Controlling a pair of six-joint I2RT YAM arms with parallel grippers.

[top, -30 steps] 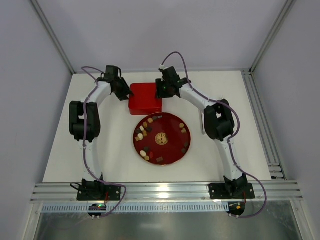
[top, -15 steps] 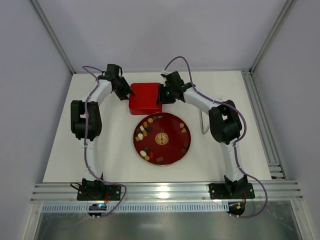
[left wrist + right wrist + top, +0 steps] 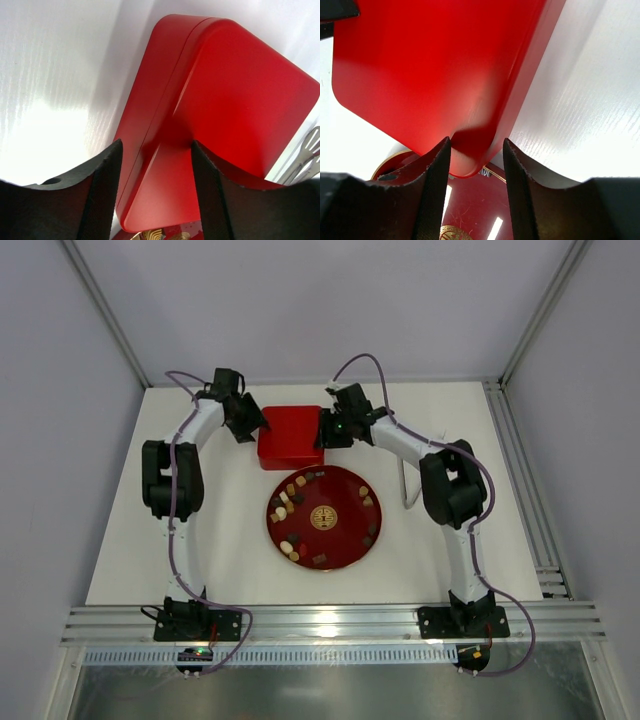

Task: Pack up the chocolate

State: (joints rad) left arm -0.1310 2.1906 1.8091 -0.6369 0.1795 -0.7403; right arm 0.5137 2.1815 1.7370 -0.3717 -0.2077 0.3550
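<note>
The chocolate (image 3: pixel 289 492) lies as several small brown, tan and cream pieces round the rim of a round red plate (image 3: pixel 340 540). None is held. Behind the plate stands a square red box (image 3: pixel 290 437) with its lid down. My left gripper (image 3: pixel 257 427) is at the box's left side. Its jaws stand open astride the box's (image 3: pixel 230 95) left edge, and the left finger (image 3: pixel 102 192) is off the side. My right gripper (image 3: pixel 322 432) is at the box's right side, open, with a rounded corner of the box (image 3: pixel 470 162) between its fingers (image 3: pixel 520 195).
A thin metal utensil (image 3: pixel 404 486) lies on the white table right of the plate, and also shows as the utensil (image 3: pixel 310 152) at the left wrist view's edge. The plate (image 3: pixel 470 207) bears a gold emblem (image 3: pixel 322 518) at its centre. Aluminium rails (image 3: pixel 545 540) line the right and near edges.
My right gripper has moved a little toward the plate at the box's right corner. My left gripper's jaws have widened at the box's left side. The plate and chocolate have not moved.
</note>
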